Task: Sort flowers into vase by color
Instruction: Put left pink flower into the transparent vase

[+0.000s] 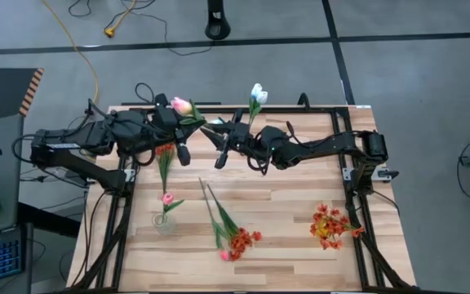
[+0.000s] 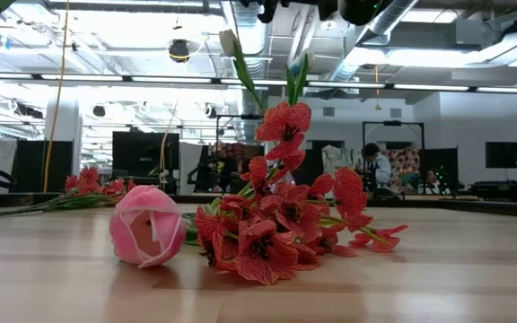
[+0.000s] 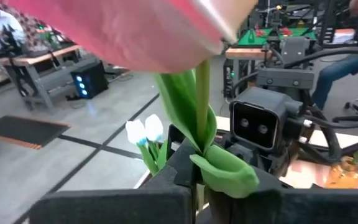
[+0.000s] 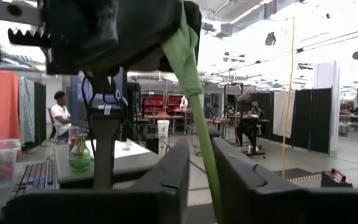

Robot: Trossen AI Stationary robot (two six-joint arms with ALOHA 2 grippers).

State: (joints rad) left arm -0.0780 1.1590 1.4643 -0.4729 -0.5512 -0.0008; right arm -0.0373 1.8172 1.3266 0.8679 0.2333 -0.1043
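Observation:
A pink tulip (image 1: pixel 182 104) is held in the air over the table's far part, between my two arms. My left gripper (image 1: pixel 183 137) is shut on its stem just below the bloom (image 3: pixel 135 31). My right gripper (image 1: pixel 216 144) faces it and is opening around the same green stem (image 4: pixel 205 155) farther along. A white tulip (image 1: pixel 258 92) stands upright behind them, its foot hidden under my right arm. Another pink tulip (image 1: pixel 167 198) stands in a clear vase (image 1: pixel 164 222). A pink tulip and red-orange blooms (image 1: pixel 237 241) lie on the table. My left gripper pinches the pink tulip's stem and a folded leaf (image 3: pixel 202 158) between its two fingers, close under the bloom. The tulip is lifted clear of the table. My right gripper has the stem (image 4: pixel 211 186) loose between its two parting fingers. The stem runs on from the fingers up to my left gripper (image 4: pixel 104 31).
A red-orange bunch (image 1: pixel 330 224) stands at the table's near right. One red-orange flower (image 1: pixel 164 151) lies on the left, its stem pointing at the clear vase. A black frame runs along the table's edges (image 1: pixel 357 204). People show in the room beyond.

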